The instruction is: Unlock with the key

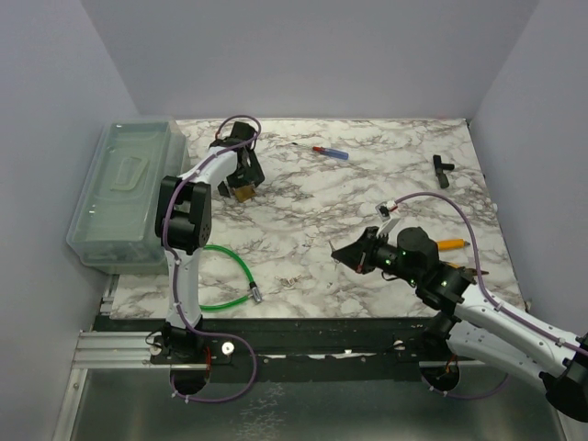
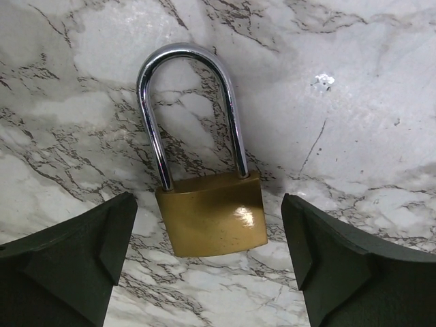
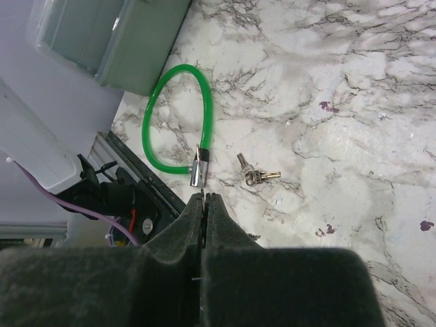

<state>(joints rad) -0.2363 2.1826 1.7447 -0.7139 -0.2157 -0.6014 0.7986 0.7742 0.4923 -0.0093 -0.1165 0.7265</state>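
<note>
A brass padlock (image 2: 212, 216) with a long chrome shackle lies flat on the marble table; it also shows in the top view (image 1: 244, 194) at the back left. My left gripper (image 2: 208, 208) is open just above it, with one finger on each side of the brass body and touching neither side. My right gripper (image 3: 204, 196) is shut, low over the front middle of the table (image 1: 338, 250). A thin pale metal sliver, the key (image 3: 203, 194), shows edge-on between its fingertips.
A small bunch of other keys (image 3: 255, 176) lies beside the metal tip of a green cable loop (image 3: 178, 75). A clear lidded box (image 1: 124, 193) stands at the left edge. A red-blue screwdriver (image 1: 331, 152), a black part (image 1: 444, 169) and an orange piece (image 1: 450, 244) lie to the right.
</note>
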